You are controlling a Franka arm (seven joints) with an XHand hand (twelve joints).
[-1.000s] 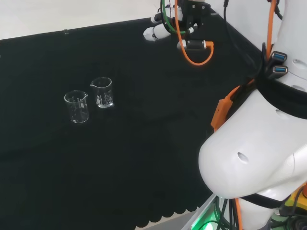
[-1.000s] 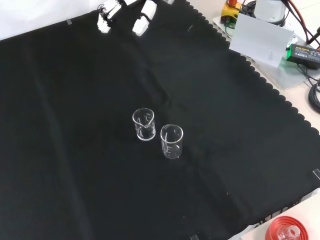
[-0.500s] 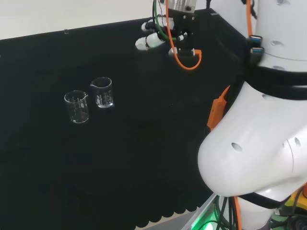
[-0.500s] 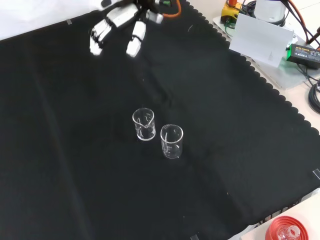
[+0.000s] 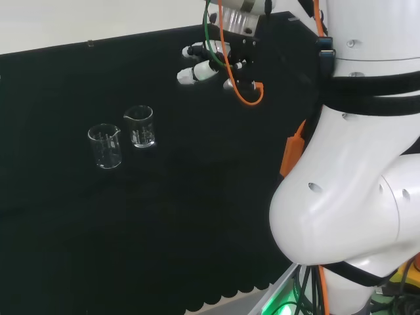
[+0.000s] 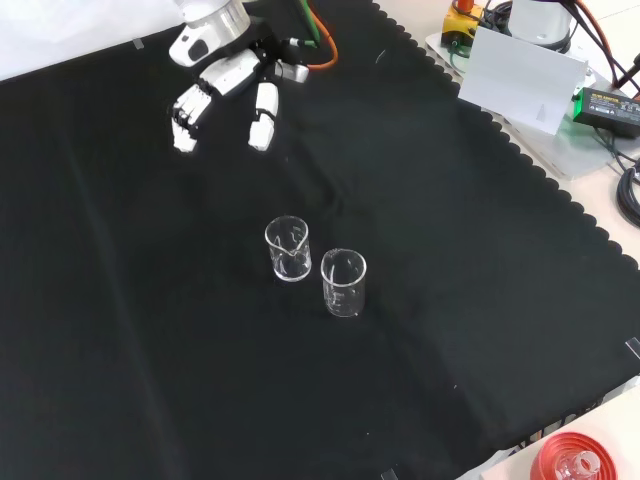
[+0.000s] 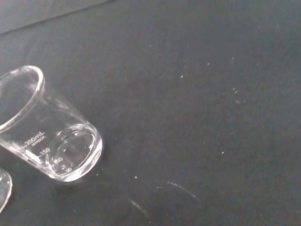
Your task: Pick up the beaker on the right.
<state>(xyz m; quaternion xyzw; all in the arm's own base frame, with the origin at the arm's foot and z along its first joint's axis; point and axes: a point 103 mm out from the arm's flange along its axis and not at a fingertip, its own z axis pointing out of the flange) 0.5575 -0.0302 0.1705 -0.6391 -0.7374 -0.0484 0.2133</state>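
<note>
Two clear glass beakers stand close together on the black cloth. In the head view one beaker point(image 5: 140, 126) is on the right and the other beaker point(image 5: 105, 146) on the left. In the front view the first beaker point(image 6: 287, 248) is the higher one, and the second beaker point(image 6: 343, 282) sits lower right. The hand point(image 5: 205, 65) is well to the right of both in the head view, open and holding nothing. From the front, the hand point(image 6: 232, 72) is low beyond the pair, fingers pointing down at the cloth. The wrist view shows one beaker point(image 7: 47, 136) close by and the base of another point(image 7: 3, 188).
The arm's white links point(image 5: 354, 184) fill the head view's right. Beyond the cloth's scalloped edge in the front view lie a white box point(image 6: 525, 75), a black adapter point(image 6: 605, 102) and a red ribbed stand point(image 6: 572, 464) holding a flask.
The hand has come down from the cloth's far edge toward the beakers: leftward in the head view, downward in the front view. Both beakers stay in place.
</note>
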